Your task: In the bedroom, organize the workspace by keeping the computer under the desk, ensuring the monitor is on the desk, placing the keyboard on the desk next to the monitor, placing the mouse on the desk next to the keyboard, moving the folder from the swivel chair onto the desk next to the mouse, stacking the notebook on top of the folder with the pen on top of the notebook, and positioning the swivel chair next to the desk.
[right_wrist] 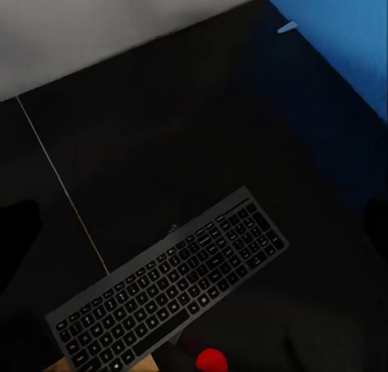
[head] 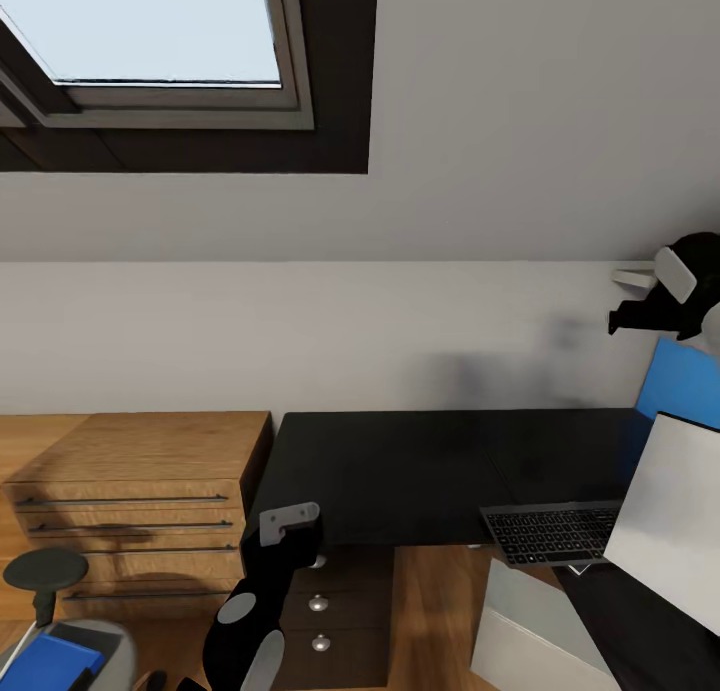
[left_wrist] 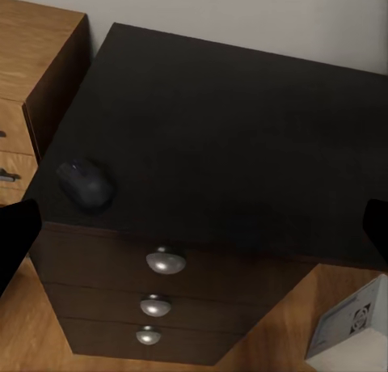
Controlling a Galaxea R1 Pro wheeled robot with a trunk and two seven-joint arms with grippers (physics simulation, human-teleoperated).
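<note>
1 keyboard (black) on 1 desk.

The black desk carries the keyboard and a mouse.

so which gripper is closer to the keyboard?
Right. The right gripper is raised above the desk just beyond the keyboard; the left gripper is off at the desk's far end, over the drawers.

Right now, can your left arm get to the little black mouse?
Probably yes. The mouse sits near the desk corner above the drawers, with nothing between it and the left gripper.
</note>
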